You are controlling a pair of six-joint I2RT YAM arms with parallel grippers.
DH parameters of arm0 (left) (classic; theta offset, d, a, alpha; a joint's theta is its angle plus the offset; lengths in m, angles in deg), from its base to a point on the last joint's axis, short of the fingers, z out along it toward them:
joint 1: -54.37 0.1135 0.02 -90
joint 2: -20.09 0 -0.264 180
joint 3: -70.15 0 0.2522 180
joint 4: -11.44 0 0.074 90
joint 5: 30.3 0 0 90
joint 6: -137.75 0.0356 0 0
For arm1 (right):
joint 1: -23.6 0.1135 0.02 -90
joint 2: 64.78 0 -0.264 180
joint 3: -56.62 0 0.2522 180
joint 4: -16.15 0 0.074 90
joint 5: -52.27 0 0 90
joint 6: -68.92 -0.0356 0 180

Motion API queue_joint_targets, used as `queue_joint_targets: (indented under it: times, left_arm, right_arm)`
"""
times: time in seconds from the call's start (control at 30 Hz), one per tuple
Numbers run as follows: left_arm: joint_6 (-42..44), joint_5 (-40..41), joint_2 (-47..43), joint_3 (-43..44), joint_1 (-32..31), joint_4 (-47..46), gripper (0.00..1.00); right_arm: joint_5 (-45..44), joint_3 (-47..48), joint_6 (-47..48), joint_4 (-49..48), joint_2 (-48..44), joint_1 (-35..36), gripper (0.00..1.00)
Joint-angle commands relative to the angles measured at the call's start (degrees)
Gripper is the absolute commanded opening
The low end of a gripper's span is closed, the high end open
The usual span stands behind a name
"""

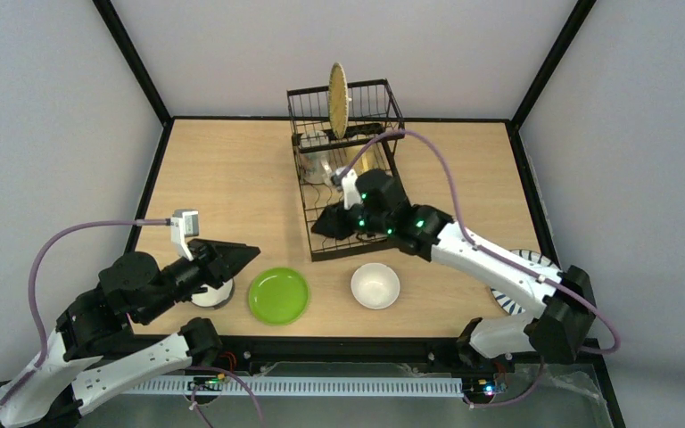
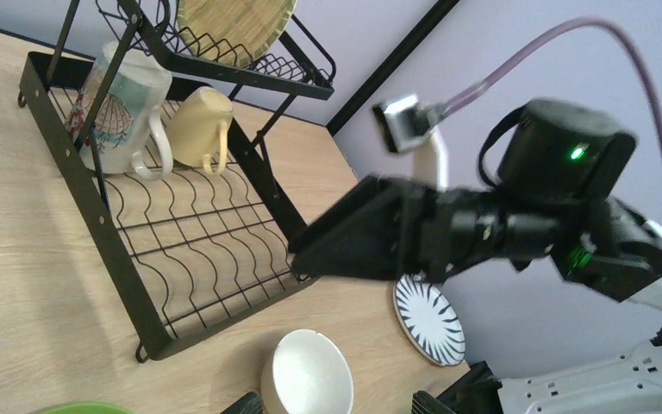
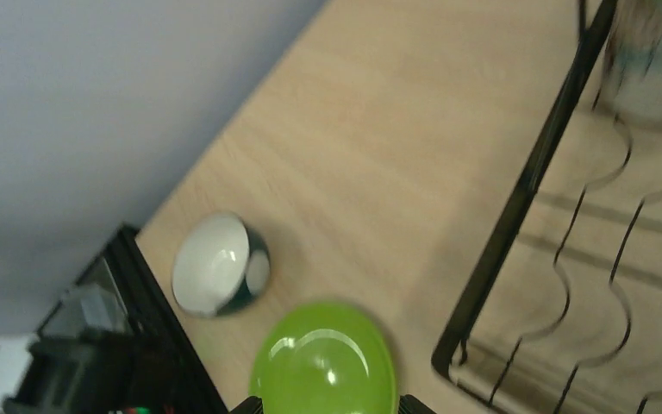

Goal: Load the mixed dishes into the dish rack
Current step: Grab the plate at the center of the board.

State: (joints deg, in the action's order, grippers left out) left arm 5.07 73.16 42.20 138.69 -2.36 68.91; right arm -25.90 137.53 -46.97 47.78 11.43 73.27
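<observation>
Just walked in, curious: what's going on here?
Two robot arms are loading a dish rack. The bamboo plate, yellow mug and tumbler are already in it. The right end effector hangs open and empty over the rack's front; the left end effector, also open, hovers near the patterned bowl. Green plate, white bowl and striped plate wait on the table.

The left arm (image 1: 116,374) is folded low at the near-left corner, elbow bent, with the forearm directed to the right. The left gripper (image 1: 248,255) points right and slightly down, jaws spread wide, nothing between its fingers (image 2: 246,403). The right arm (image 1: 482,259) extends diagonally forward-left from its base, sharply bent at the elbow, with green indicator lights lit at the wrist. The right gripper (image 1: 321,225) points left and downward, jaws wide apart, empty.
</observation>
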Motion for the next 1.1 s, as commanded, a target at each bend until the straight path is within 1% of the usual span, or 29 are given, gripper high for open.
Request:
queue_joint_targets:
  times: [0.0, 0.2, 0.3, 0.37, 0.7, 0.83, 0.9, 1.07]
  left_arm:
    - [0.9, -0.1, 0.1, -0.7, -0.1, 1.0, 0.99]
    - [0.9, 0.5, -1.1, -0.8, -0.1, 1.1, 0.99]
    - [0.8, 0.5, -1.2, -0.7, -0.1, 1.4, 0.99]
    - [0.8, 0.2, -1.4, -0.7, -0.1, 1.4, 0.99]
    - [1.9, -2.4, -1.1, -0.2, -0.1, 0.9, 0.99]
    - [2.3, -3.2, -1.1, 0.3, -0.1, 1.3, 0.99]
    - [2.5, -3.3, -1.1, 0.5, -0.1, 1.6, 0.99]
    - [2.8, -3.7, -1.1, 1.0, -0.1, 2.3, 0.99]
  right_arm:
    - [-2.4, -5.0, -3.1, 3.6, 0.7, 3.5, 0.89]
    - [-2.8, -13.5, -6.6, 1.7, 1.7, 5.7, 0.89]
    - [-2.1, -16.3, -7.8, 0.4, 2.2, 6.3, 0.90]
    - [-1.5, -17.7, -8.1, -0.8, 3.0, 6.6, 0.93]
    - [4.4, -20.5, -9.5, -9.4, 9.1, 7.1, 0.96]
    - [4.7, -20.6, -10.1, -12.0, 11.5, 7.1, 0.96]
    - [5.3, -20.5, -10.4, -13.2, 13.1, 7.1, 0.99]
    - [6.6, -20.5, -10.9, -16.9, 15.9, 7.1, 1.00]
